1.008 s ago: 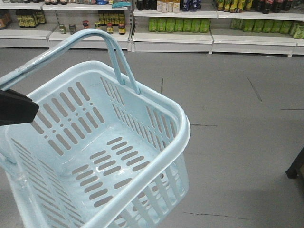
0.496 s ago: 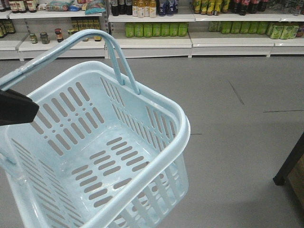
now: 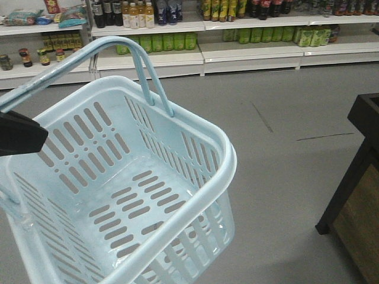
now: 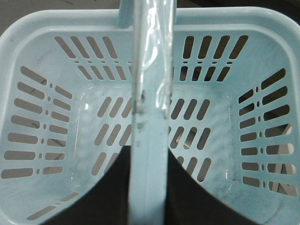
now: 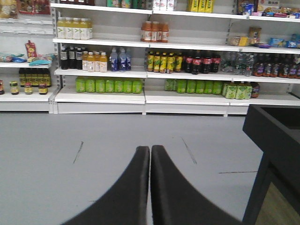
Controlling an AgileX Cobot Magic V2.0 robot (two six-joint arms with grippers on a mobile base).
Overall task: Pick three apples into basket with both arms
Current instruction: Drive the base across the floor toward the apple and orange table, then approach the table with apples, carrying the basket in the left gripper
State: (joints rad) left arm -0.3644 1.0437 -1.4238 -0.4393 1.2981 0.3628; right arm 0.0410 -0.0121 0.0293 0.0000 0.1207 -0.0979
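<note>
The pale blue basket (image 3: pixel 228 155) hangs above the grey floor and fills the left of the front view. It is empty. Its two hoop handles (image 3: pixel 142 65) are drawn together. My left gripper (image 4: pixel 148 151) is shut on the handles (image 4: pixel 149 93), with a black finger on each side, looking down into the basket (image 4: pixel 37 98). A black part of that gripper (image 3: pixel 18 133) shows at the left edge of the front view. My right gripper (image 5: pixel 150 149) is shut on nothing, held above the bare floor. No apples are in view.
Store shelves with bottles and jars (image 3: pixel 154 41) run along the back wall (image 5: pixel 154 61). A black-framed stand with a wooden side (image 3: pixel 355 171) is at the right, also seen in the right wrist view (image 5: pixel 272 136). Grey floor (image 3: pixel 278 130) lies between.
The shelves have slid left in the front view and the black stand has come further into view at the right. The basket keeps its place in the frame.
</note>
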